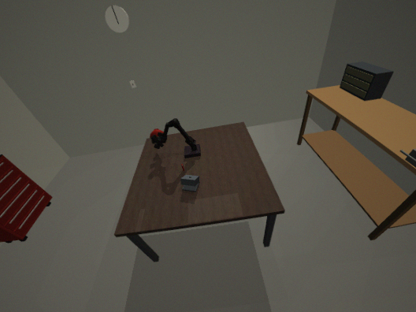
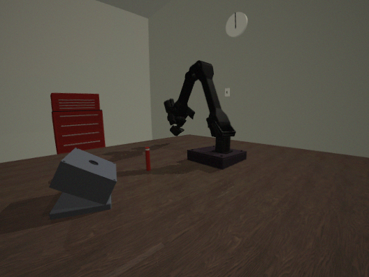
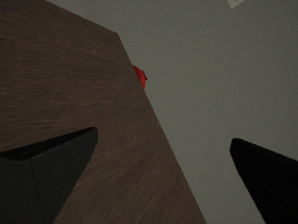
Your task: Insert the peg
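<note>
A slim red peg (image 1: pixel 183 167) (image 2: pixel 148 160) with a pale band near its top stands upright on the table between the arm's base and the block. The grey block with the sloped panel (image 1: pixel 190 182) (image 2: pixel 82 182) stands beyond the peg from the base. Its tilted face has one round-looking hole (image 2: pixel 93 162). My gripper (image 1: pixel 158 146) (image 3: pixel 163 139) is open and empty. It hangs in the air well above the table's far left part in the top view, away from the peg and block. The peg and block do not show in the wrist view.
The arm's dark base (image 1: pixel 192 151) (image 2: pixel 216 158) sits on the wooden table (image 1: pixel 228 169) (image 2: pixel 244 224). A red rounded object (image 1: pixel 157 132) (image 3: pixel 140 78) shows past the table's edge. A red tool chest (image 1: pixel 24 197) (image 2: pixel 80 129) and an orange-brown workbench (image 1: pixel 354 110) stand away from the table.
</note>
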`<state>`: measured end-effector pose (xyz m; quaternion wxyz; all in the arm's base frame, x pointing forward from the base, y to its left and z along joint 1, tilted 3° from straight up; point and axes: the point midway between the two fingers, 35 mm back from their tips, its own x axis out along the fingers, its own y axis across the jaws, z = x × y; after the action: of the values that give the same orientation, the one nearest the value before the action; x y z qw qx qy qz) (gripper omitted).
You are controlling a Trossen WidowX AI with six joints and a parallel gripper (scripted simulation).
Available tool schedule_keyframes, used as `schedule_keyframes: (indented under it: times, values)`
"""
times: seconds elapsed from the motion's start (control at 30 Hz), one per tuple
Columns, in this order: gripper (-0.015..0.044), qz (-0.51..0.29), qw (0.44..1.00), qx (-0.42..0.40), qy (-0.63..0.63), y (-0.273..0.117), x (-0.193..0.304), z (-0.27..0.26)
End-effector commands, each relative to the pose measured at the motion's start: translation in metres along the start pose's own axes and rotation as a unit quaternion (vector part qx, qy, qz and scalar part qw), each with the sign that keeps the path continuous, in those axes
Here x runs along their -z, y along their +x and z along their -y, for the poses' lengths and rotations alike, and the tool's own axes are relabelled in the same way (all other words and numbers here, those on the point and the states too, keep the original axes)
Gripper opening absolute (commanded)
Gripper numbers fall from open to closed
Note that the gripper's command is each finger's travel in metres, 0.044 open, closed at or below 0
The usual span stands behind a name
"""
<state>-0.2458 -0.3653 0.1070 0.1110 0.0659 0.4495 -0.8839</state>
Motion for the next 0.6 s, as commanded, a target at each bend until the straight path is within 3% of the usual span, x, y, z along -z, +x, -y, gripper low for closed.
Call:
schedule_keyframes:
  times: [0.0,0.57]
  values:
    - [0.044,0.025,0.999,-0.042,-0.022,-0.02,-0.015,-0.016]
    - [0.044,0.1,0.968,-0.195,-0.125,-0.108,-0.038,-0.078]
